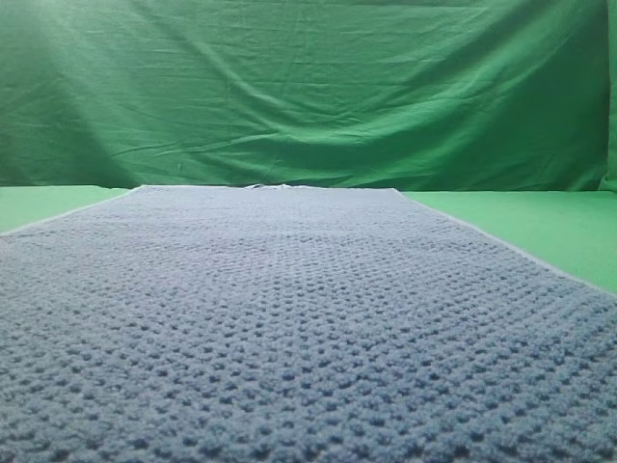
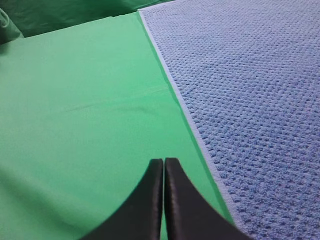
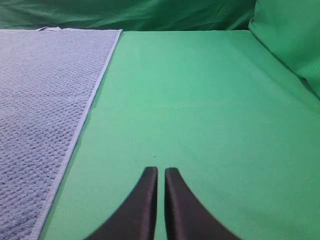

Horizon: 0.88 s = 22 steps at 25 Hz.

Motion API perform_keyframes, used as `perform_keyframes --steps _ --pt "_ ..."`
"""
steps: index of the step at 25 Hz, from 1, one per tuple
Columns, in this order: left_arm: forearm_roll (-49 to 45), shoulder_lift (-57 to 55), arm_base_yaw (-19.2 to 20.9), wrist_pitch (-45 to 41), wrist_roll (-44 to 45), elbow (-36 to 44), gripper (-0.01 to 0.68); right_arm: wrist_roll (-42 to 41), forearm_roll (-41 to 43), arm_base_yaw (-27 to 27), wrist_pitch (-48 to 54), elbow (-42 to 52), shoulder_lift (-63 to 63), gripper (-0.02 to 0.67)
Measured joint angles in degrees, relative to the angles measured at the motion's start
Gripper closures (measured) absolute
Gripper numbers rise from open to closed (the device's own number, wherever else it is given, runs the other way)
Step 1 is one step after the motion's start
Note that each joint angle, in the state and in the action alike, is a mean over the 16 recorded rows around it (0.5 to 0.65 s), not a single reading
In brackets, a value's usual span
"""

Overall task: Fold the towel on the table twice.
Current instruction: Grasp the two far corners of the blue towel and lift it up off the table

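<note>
The blue-grey waffle-knit towel (image 1: 289, 318) lies flat and unfolded on the green table (image 1: 540, 227), filling most of the exterior high view. Neither gripper shows in that view. In the left wrist view my left gripper (image 2: 164, 161) is shut and empty above bare table (image 2: 85, 125), just left of the towel's (image 2: 250, 90) pale left hem. In the right wrist view my right gripper (image 3: 161, 170) is shut and empty over bare table (image 3: 200, 100), to the right of the towel's (image 3: 45, 90) right hem.
A wrinkled green backdrop cloth (image 1: 308, 87) hangs behind the table. It bulges in at the right of the right wrist view (image 3: 290, 35). Bare green table lies on both sides of the towel.
</note>
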<state>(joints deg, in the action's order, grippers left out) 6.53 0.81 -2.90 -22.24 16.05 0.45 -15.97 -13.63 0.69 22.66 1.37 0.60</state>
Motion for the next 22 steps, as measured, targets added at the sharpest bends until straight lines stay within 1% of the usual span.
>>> perform_keyframes --steps 22 --pt "0.34 0.0 0.0 0.3 0.0 0.03 0.673 0.0 0.0 0.0 0.0 0.0 0.0 0.649"
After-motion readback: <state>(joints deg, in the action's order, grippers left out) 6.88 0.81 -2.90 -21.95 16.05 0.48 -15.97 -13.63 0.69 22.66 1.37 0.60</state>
